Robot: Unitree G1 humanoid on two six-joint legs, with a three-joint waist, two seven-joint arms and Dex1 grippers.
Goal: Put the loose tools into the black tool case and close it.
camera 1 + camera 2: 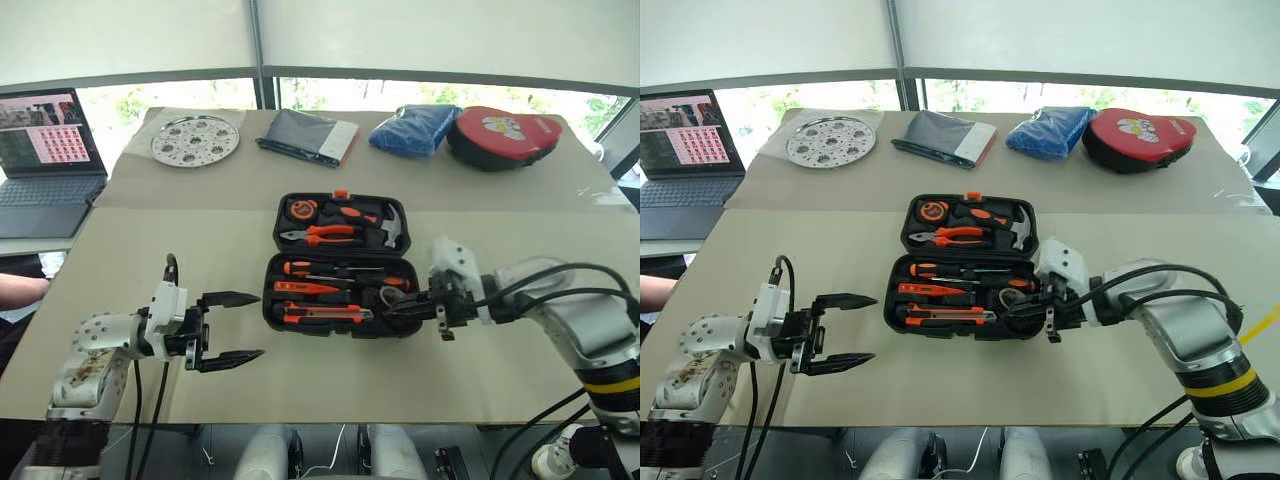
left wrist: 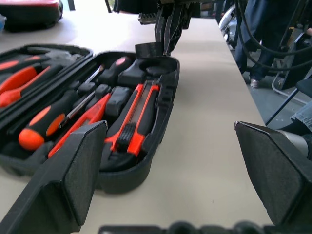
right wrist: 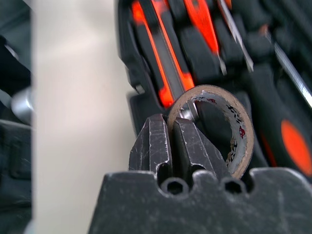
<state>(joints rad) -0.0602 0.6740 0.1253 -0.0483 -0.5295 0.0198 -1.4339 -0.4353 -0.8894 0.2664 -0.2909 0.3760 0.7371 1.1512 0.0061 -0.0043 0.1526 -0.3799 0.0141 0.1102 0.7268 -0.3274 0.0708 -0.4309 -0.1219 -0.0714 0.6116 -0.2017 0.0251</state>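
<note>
Over table: right end effector pinches tape roll.

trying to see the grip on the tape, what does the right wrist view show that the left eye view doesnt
Right wrist view alone: the right gripper shut on the wall of the tape roll, with the roll's hollow and inner print visible. Left eye view alone: the open left gripper beside the black tool case, the case's open lid with hammer and pliers. Both: the case's lower half with the utility knife and the tan table.
</note>
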